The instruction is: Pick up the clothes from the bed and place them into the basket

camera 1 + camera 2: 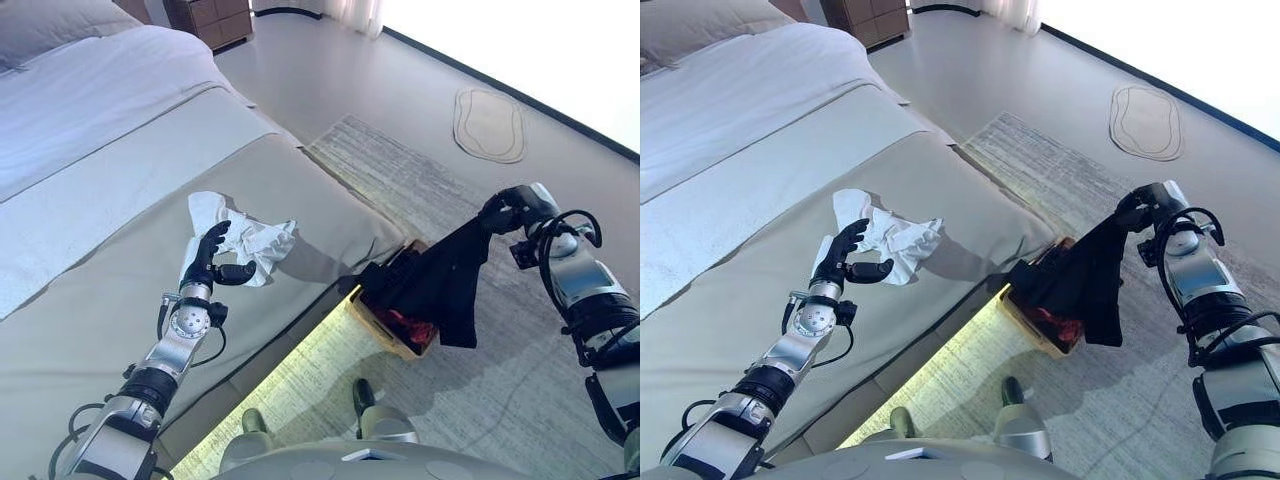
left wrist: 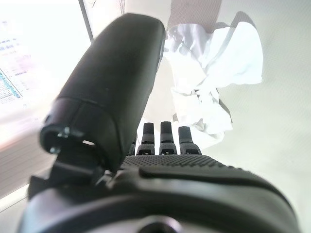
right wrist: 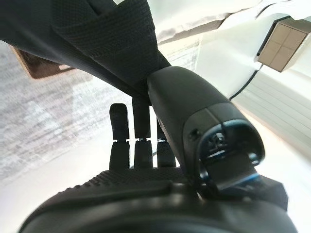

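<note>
A crumpled white cloth [image 1: 255, 240] lies on the beige bed cover [image 1: 100, 320] near the bed's foot corner. My left hand [image 1: 207, 258] is at the cloth's near edge, open, with the thumb spread; in the left wrist view the fingers [image 2: 161, 138] are straight and the white cloth [image 2: 214, 73] lies just past them. My right hand [image 1: 508, 210] is raised over the floor, shut on a black garment [image 1: 440, 285] that hangs down over the tan basket [image 1: 378, 328]. In the right wrist view the thumb [image 3: 189, 107] pinches the black garment [image 3: 112, 43]. Something red [image 1: 410, 325] lies in the basket.
The basket stands on a grey rug [image 1: 420, 190] against the bed's foot corner. An oval mat [image 1: 489, 124] lies farther out on the floor. A wooden dresser [image 1: 210, 20] stands beyond the bed. White bedding [image 1: 90, 110] covers the bed's far half.
</note>
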